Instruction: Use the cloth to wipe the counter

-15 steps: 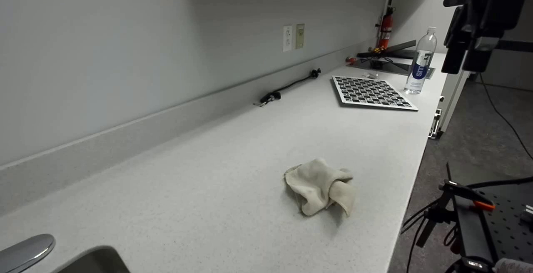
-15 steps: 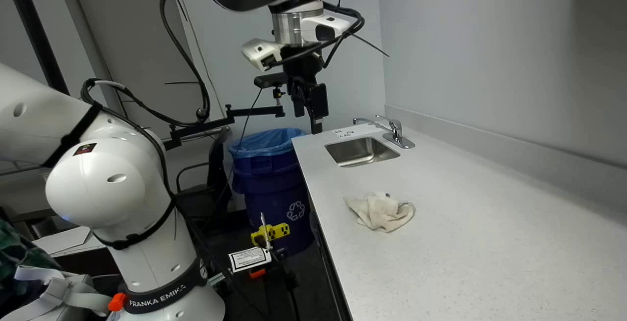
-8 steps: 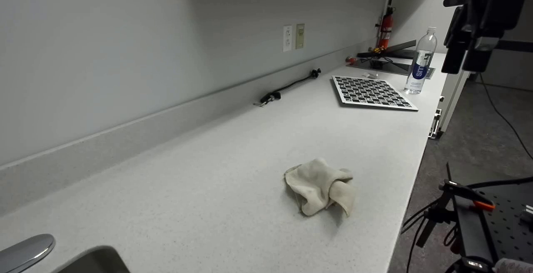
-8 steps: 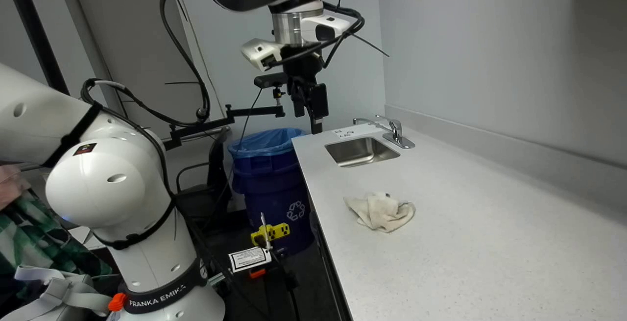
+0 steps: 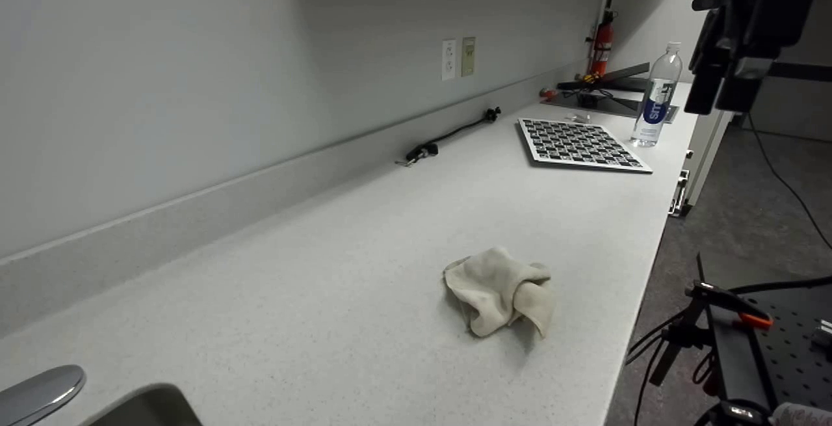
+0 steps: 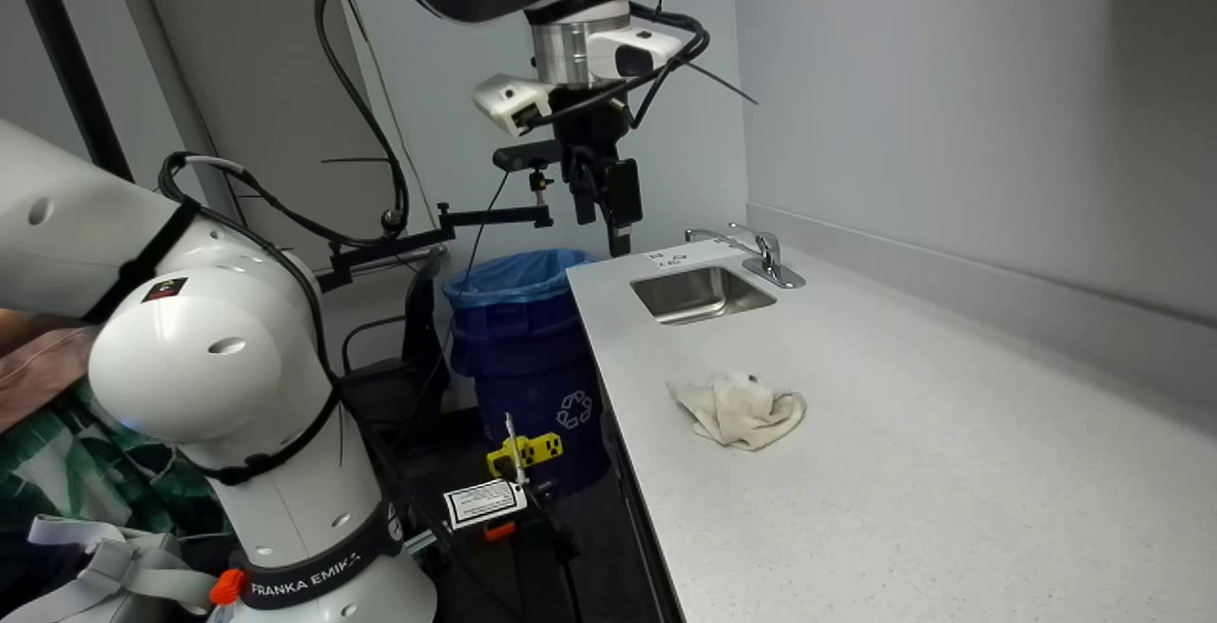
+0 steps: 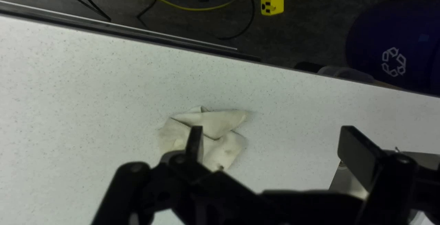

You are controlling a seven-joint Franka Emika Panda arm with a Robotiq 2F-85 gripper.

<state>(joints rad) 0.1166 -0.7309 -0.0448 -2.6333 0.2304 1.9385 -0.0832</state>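
Wrist view, left to right: speckled white countertop (image 7: 86, 98), ending at a far edge (image 7: 172, 49). Crumpled cream cloth (image 7: 215, 122) lying on it left of centre, partly hidden by the finger (image 7: 194, 142) on that side. Gripper (image 7: 275, 146) parted, nothing held; hung well above the cloth in both exterior views. If lowered without being shifted left, cloth would likely be shoved by that finger, not straddled; low folds, if pinched shallowly, could be lost mid-stroke. Right, steel sink (image 7: 347, 180), mostly hidden: cloth could be dragged in by an overlong stroke. Far right, recycling bin (image 7: 395, 46) beyond the edge; cloth could be swept off there by too wide a swing.
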